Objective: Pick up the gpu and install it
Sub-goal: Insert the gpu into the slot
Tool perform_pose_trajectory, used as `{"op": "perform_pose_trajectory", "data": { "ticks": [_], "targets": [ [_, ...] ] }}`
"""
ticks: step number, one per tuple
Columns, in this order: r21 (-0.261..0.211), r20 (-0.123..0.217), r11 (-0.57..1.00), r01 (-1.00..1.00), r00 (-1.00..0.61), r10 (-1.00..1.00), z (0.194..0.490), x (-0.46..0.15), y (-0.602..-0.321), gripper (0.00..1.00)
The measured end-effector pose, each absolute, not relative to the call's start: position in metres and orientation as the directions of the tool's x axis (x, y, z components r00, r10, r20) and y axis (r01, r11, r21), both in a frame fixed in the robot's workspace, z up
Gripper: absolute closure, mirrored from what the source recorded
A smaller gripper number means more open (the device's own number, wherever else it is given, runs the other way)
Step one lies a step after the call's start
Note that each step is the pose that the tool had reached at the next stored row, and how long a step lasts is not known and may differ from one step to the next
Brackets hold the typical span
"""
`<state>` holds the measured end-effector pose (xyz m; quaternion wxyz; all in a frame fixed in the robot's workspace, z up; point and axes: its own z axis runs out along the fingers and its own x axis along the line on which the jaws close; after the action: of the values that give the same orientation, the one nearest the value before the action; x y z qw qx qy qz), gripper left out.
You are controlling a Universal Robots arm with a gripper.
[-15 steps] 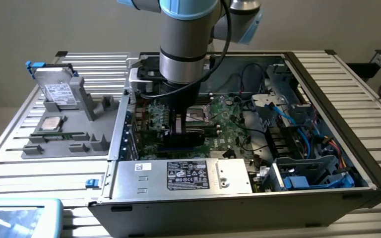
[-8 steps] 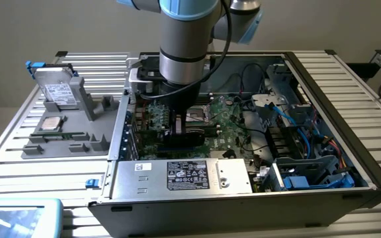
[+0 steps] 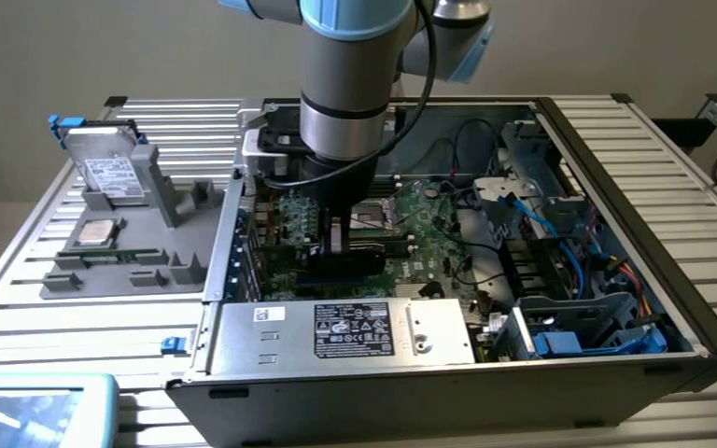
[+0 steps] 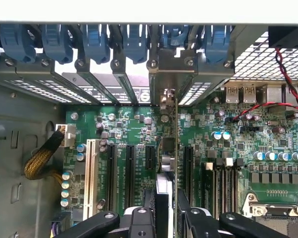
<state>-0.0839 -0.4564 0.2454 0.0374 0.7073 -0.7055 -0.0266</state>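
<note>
At the centre of the exterior frame, the black jaws (image 4: 167,218) stand clamped on the thin green, edge-on gpu card (image 4: 175,148) above the green motherboard (image 4: 134,134) slots.

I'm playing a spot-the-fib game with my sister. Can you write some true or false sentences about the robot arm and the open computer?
1. The gripper is shut on the thin green gpu card, held edge-on over the green motherboard. True.
2. The black computer case has its side panel closed. False: it lies open, with the motherboard showing.
3. The silver hard drive with a white label stands in the grey holder tray, outside the case. True.
4. The robot arm reaches down to the grey holder tray. False: it reaches down into the case.
5. The long white slot on the motherboard holds a card. False: it is empty.
</note>
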Motion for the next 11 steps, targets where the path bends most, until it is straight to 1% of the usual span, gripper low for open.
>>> {"op": "perform_pose_trajectory", "data": {
  "ticks": [11],
  "targets": [
    [0.090, 0.014, -0.002, -0.996, 0.003, -1.000, 0.2437, -0.0849, -0.4564, 0.72]
  ]
}}
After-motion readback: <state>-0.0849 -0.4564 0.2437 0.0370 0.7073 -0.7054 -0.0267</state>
